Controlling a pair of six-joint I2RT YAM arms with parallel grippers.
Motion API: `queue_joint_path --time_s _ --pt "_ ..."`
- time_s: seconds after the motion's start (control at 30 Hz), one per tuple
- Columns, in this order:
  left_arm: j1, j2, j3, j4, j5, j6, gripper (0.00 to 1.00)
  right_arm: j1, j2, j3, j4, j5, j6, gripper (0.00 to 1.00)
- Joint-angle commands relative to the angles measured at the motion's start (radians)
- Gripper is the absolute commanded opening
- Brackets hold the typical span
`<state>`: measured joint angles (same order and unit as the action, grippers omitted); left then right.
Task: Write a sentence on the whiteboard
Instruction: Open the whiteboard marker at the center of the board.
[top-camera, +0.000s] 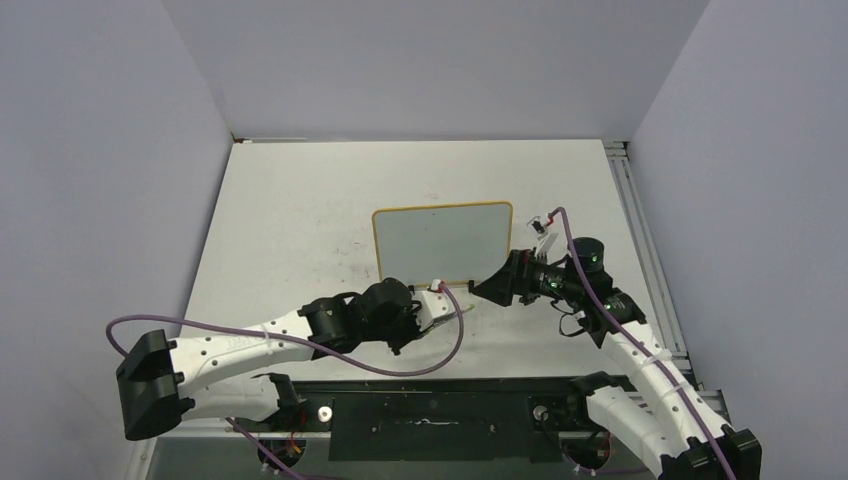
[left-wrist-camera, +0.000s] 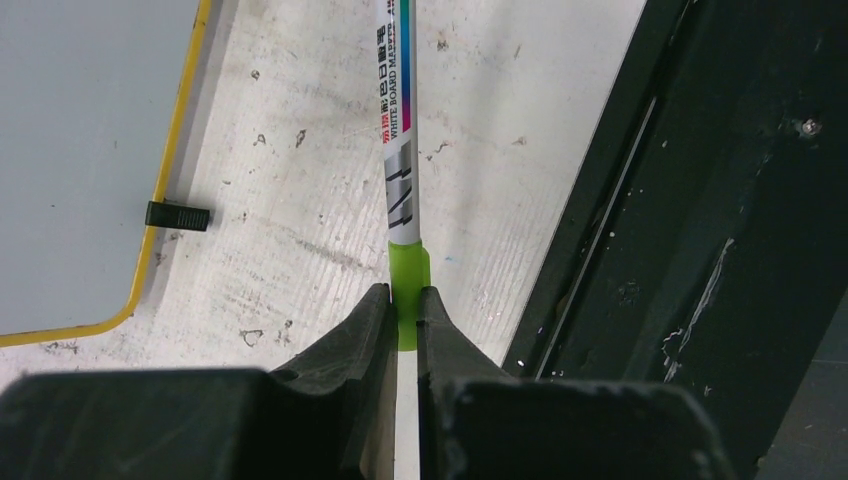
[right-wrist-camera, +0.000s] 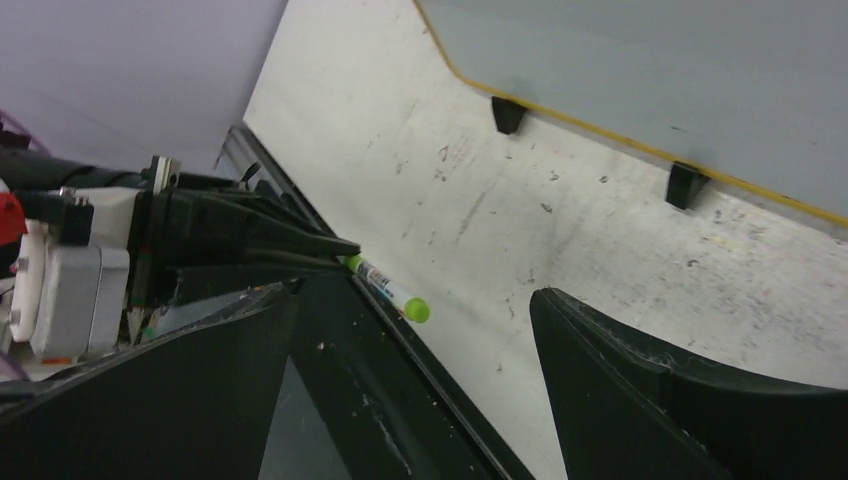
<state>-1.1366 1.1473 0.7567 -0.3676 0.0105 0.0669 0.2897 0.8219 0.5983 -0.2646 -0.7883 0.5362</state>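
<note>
1. Whiteboard (top-camera: 443, 240): flat on table (top-camera: 300, 220), approx. ctr. Long axis 9-to-3 in top view; yellow frame, rounded corners. Two black feet (right-wrist-camera: 507, 113) on the 6 o'clock edge.

2. View differences:
- Top view: gives whole board outline and both arms; marker barely resolved.
- Left wrist view: board (left-wrist-camera: 80, 150) at 9 o'clock, one near corner and one foot only. Marker (left-wrist-camera: 400, 120) seen close, axis 12-to-6, printed barrel "WHITE BOARD MARKER", green collar at the jaws.
- Right wrist view: board (right-wrist-camera: 680, 70) near edge w/ both feet at 1 o'clock. Marker (right-wrist-camera: 390, 293) seen side-on, green end toward 4 o'clock, visually overlapping the black rail (right-wrist-camera: 400, 400) at table's near edge.

3. Left gripper (left-wrist-camera: 403, 300): at board's 6 o'clock side, fingers clamped on marker's green collar.

4. Right gripper (right-wrist-camera: 415, 295): near board's 5 o'clock corner, fingers wide apart, holding nothing.
</note>
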Motion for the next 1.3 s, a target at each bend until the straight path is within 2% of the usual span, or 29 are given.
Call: queue_joint_path --time_s 0.0,0.2,0.33,0.5,0.6,0.93,1.27 --pt "0.030 -0.036 0.014 0.078 0.086 0.016 0.00 0.037 0.023 -0.020 0.145 -0.184 0.040 0.87" --pt "0.037 -0.063 0.003 0.082 0.166 0.008 0.00 0.172 0.084 -0.028 0.169 -0.123 0.016 0.80" --pt "0.036 -0.055 0.010 0.073 0.199 0.009 0.00 0.231 0.117 -0.017 0.174 -0.091 -0.004 0.71" --pt "0.037 -0.073 0.003 0.076 0.208 0.009 0.00 0.230 0.138 -0.012 0.169 -0.138 -0.027 0.58" --pt "0.037 -0.074 0.004 0.073 0.214 0.010 0.00 0.232 0.153 0.011 0.111 -0.158 -0.073 0.50" --pt "0.037 -0.057 0.013 0.068 0.241 0.011 0.00 0.258 0.161 0.025 0.080 -0.183 -0.096 0.39" --pt "0.037 -0.048 0.016 0.065 0.252 0.014 0.00 0.270 0.157 0.017 0.098 -0.213 -0.083 0.21"
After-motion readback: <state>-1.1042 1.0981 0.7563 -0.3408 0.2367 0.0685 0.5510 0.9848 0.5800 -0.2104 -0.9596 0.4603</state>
